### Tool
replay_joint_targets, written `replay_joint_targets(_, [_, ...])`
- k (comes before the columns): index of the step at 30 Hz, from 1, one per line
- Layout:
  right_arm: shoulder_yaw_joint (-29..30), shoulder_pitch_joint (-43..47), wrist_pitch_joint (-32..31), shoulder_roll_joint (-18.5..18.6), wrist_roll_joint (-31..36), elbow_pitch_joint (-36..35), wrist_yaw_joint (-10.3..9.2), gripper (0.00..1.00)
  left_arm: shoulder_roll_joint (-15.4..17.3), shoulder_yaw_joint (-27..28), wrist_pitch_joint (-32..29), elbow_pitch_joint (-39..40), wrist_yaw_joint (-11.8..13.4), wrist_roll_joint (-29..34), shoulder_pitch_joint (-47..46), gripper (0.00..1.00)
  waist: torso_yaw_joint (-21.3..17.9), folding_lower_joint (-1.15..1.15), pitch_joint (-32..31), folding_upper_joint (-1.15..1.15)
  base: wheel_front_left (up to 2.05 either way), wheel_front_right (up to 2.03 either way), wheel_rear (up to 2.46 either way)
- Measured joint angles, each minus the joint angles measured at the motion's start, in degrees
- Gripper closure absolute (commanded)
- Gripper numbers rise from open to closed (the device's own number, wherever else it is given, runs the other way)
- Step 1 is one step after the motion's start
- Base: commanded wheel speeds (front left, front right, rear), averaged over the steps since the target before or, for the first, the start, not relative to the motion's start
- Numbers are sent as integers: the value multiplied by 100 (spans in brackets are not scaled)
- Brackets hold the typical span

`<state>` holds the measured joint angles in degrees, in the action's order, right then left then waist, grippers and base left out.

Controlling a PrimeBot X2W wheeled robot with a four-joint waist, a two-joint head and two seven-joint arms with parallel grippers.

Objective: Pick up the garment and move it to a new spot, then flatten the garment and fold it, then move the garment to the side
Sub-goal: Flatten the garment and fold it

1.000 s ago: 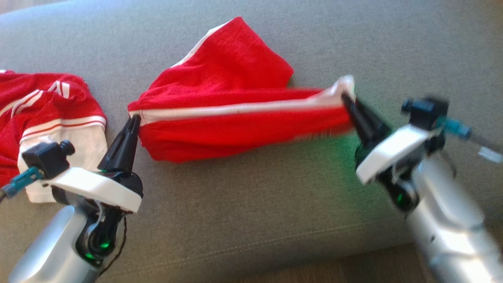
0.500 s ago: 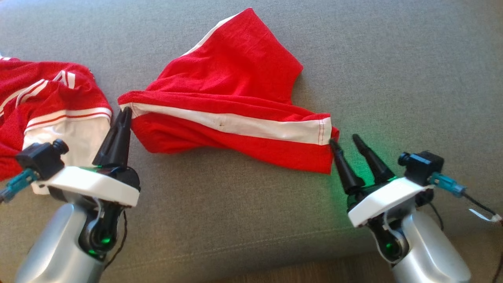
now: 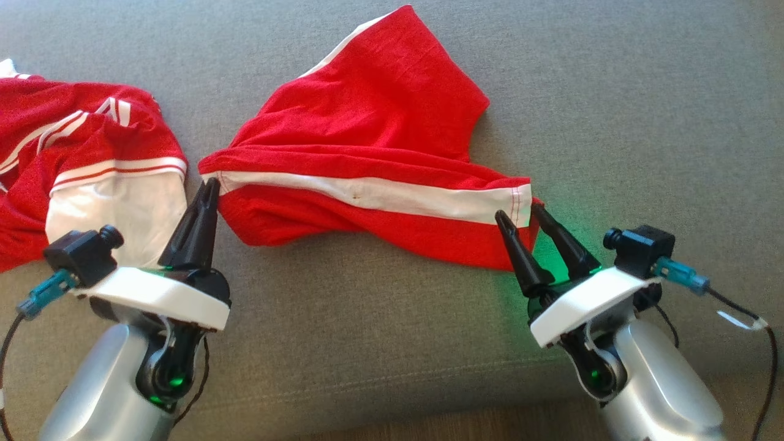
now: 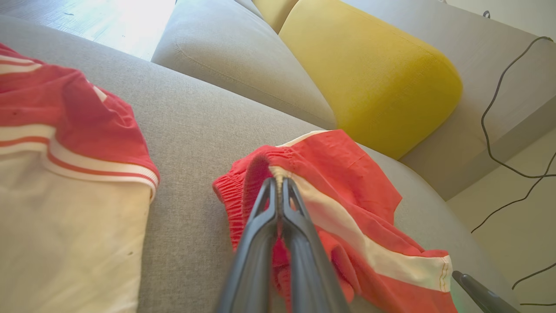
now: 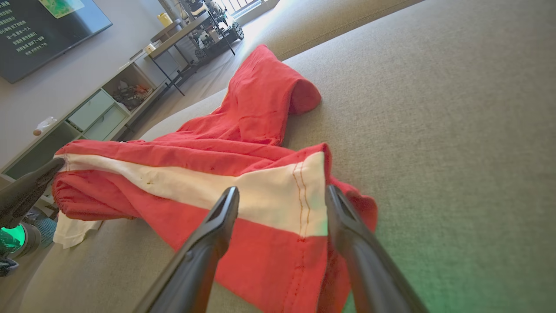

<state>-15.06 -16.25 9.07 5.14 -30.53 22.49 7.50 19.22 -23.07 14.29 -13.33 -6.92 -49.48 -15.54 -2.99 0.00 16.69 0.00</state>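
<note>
The left gripper (image 3: 210,184) clamps the shorts (image 3: 380,122); the right gripper (image 3: 517,211) gapes at their hem. Left wrist view, upper right: cushion (image 4: 369,78).

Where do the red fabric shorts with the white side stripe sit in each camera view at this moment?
Head view: red fabric shorts at centre, on the grey sofa seat.
Left wrist view: lower centre to right, waistband pinched by the left gripper.
Right wrist view: centre and left.
Shared landmark: the stitched end of the white side stripe.
</note>
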Motion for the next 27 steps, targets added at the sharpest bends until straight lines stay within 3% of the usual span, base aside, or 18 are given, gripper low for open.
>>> replay_joint_targets(13, [-99, -347, 232, 47, -123, 491, 0, 0, -79, -63, 0, -113, -19, 1, -49, 100, 132, 0, 42, 0, 0, 0, 0])
replay_joint_targets(27, [1, -335, 314, 55, -123, 504, 0, 0, -91, -132, 0, -126, -20, -1, -52, 100, 120, 0, -22, 0, 0, 0, 0])
